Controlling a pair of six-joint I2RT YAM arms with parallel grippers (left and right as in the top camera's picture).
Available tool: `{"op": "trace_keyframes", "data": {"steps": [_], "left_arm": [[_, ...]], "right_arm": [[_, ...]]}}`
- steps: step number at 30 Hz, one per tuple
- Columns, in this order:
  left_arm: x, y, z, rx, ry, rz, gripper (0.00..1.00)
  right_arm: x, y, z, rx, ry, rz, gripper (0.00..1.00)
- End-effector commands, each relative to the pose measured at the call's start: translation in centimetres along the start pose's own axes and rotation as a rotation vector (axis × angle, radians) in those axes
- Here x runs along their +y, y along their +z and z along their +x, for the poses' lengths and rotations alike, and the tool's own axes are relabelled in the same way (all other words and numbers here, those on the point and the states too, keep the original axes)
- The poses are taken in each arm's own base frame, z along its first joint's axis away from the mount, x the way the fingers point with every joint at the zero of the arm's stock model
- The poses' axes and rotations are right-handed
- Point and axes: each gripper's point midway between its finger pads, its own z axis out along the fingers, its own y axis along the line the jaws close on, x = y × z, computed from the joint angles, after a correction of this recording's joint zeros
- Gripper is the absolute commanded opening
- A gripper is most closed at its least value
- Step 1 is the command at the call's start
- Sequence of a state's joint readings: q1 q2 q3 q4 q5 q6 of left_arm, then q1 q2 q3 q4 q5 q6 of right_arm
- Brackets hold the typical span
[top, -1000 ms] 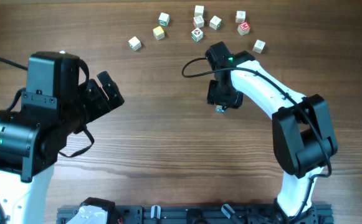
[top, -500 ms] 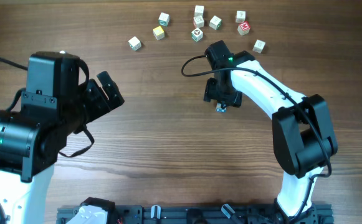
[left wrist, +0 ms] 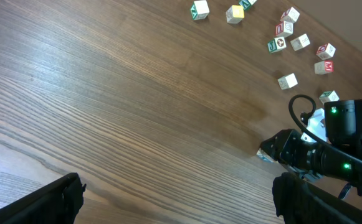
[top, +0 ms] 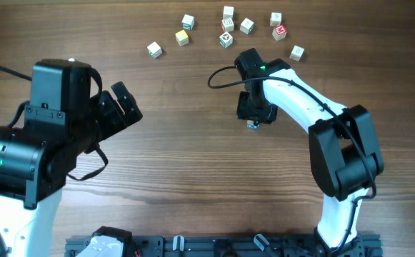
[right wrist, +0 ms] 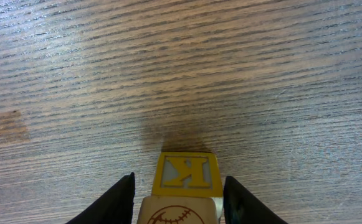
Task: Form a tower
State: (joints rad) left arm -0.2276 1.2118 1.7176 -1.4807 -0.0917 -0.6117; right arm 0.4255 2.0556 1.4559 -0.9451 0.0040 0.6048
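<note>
The right gripper stands over the tower with a finger close on each side of it; whether they pinch it cannot be told. The tower shows a yellow-framed "K" face and a pale face with a brown baseball drawing. The left gripper, spread wide, hangs well to the tower's left. There is one tower. Ten loose cubes show beyond it from overhead.
</note>
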Motion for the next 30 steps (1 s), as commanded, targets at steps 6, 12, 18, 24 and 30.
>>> {"op": "trace_keyframes", "data": {"steps": [6, 12, 18, 24, 30], "left_arm": [[0.0, 0.0, -0.1, -0.010, 0.001, -0.006, 1.00], [0.1, 0.0, -0.2, -0.010, 0.001, -0.006, 1.00], [0.1, 0.0, -0.2, -0.010, 0.001, -0.006, 1.00], [0.1, 0.0, -0.2, -0.010, 0.001, -0.006, 1.00], [0.0, 0.0, -0.1, -0.010, 0.001, -0.006, 1.00]], "right_arm": [[0.1, 0.7, 0.0, 0.018, -0.001, 0.006, 0.40], [-0.2, 0.7, 0.0, 0.024, 0.003, 0.010, 0.31], [-0.2, 0.7, -0.1, 0.038, 0.017, -0.015, 0.30], [-0.1, 0.6, -0.1, 0.038, -0.073, -0.022, 0.23], [0.8, -0.9, -1.5, -0.006, -0.249, -0.044, 0.19]]}}
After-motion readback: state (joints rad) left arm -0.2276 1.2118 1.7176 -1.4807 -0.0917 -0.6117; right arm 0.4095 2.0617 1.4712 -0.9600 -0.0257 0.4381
